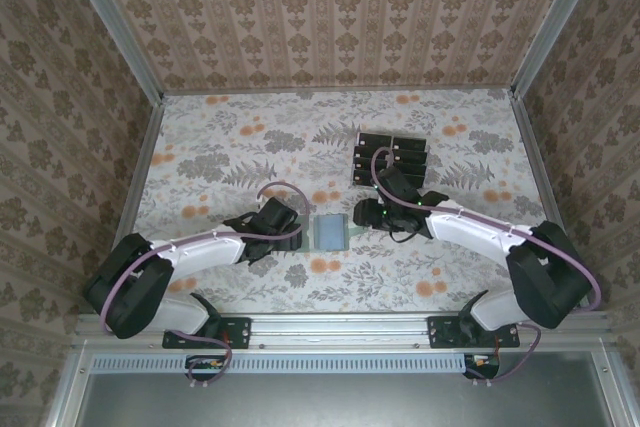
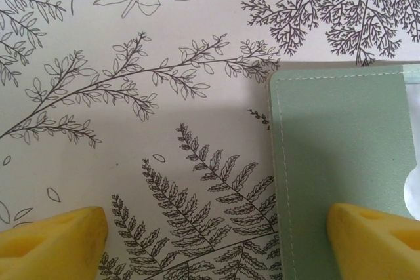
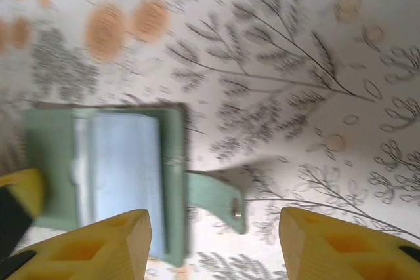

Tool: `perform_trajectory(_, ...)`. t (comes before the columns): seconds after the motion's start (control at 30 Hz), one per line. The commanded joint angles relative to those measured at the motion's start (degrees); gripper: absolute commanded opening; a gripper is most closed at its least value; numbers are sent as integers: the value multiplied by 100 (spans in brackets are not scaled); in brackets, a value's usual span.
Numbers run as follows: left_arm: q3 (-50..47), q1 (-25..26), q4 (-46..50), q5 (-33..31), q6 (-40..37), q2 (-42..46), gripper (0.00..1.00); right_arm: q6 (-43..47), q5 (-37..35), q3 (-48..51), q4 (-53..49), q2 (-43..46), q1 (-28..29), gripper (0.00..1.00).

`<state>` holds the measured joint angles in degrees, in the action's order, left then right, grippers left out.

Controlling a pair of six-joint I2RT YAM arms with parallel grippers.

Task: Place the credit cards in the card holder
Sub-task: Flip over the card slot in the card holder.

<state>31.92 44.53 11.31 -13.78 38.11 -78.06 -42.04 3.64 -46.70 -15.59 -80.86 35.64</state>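
Observation:
The card holder (image 1: 329, 231), a flat sage-green wallet, lies on the floral table between my two grippers. In the right wrist view the card holder (image 3: 56, 162) shows a pale blue-grey panel, and its strap tab (image 3: 220, 195) with a snap lies out to the right. My right gripper (image 3: 215, 246) is open, with the tab below the gap and one finger over the wallet's edge. My left gripper (image 2: 216, 244) is open astride the card holder's (image 2: 341, 155) stitched edge, one finger over it and one over bare table. The black credit cards (image 1: 390, 159) sit grouped behind the right gripper.
The cards rest in a clear slotted tray (image 1: 354, 161) at the back right of the middle. Patterned walls (image 1: 60, 147) and metal rails fence the table on three sides. The left gripper's yellow fingertip (image 3: 20, 191) shows at the wallet's far side in the right wrist view.

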Motion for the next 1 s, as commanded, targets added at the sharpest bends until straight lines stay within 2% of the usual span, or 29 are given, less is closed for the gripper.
perform_trajectory(0.0, 50, -2, 73, 17, -85, 63, 88, -39, 213, -370, -405, 265, 212, 57)
perform_trajectory(0.23, 37, 6, 47, -2, -67, 63, 88, -137, 408, -853, -220, -411, 613, 65)
perform_trajectory(0.53, 14, 27, 13, -2, -41, 45, 88, -320, 515, -1086, 176, -1296, 940, 63)
perform_trajectory(0.97, -41, 29, -58, 25, -54, 50, 88, -445, 438, -1052, 375, -1758, 1005, 62)
